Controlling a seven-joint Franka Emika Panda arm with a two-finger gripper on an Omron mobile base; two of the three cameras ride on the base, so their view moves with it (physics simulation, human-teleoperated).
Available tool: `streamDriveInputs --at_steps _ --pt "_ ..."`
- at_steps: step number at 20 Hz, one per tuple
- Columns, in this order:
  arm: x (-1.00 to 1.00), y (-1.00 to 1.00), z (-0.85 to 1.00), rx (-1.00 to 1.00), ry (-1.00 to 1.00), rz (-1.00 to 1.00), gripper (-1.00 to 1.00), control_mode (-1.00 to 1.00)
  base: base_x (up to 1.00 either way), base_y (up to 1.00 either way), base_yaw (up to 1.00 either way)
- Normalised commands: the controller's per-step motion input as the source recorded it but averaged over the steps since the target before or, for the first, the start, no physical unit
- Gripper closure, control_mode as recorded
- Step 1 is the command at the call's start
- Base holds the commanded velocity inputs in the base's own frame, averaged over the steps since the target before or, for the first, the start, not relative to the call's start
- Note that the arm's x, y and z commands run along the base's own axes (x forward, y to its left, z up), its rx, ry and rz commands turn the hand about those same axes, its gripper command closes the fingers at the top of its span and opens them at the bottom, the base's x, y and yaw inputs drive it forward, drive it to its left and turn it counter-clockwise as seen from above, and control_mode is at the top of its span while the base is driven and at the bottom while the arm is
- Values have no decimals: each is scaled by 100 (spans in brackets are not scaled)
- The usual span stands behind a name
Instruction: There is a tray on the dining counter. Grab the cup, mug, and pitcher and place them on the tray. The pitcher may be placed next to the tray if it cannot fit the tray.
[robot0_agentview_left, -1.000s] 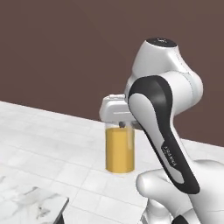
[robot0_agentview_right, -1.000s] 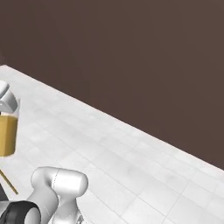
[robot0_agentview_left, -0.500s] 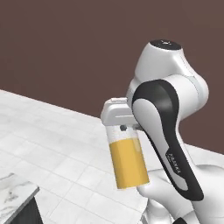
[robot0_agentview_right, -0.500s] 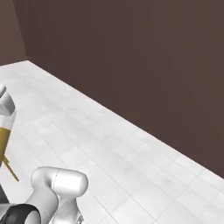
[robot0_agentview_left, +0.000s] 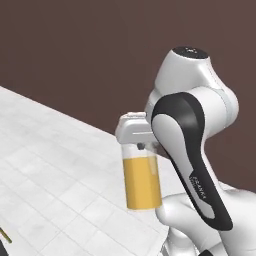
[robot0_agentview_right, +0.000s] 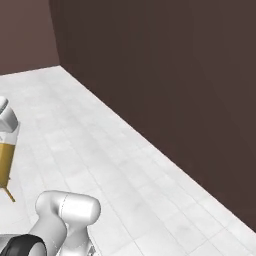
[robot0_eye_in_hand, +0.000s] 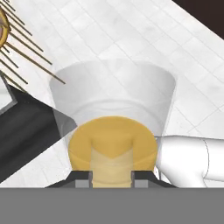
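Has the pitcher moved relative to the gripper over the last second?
No. The pitcher hangs just under the gripper as before, clear of the floor. The whole background shifted in both base views, so the base is driving.

The pitcher was clear glass, amber-orange through most of its height with a colourless band at the rim, and from the hand view its contents showed as a flat yellow-orange disc. The floor beneath it was white with a grid of pale grey tile lines, and the far wall was a plain dark brown. The fingers were dark grey.
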Motion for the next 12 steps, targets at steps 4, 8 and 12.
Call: streamDriveInputs --at_steps 4,8,12 --pt "0 0 0 0 0 0 100 100 90 -60 42" --pt "0 0 0 0 0 0 100 100 100 -53 41" --pt "0 0 0 0 0 0 100 100 100 -41 40"
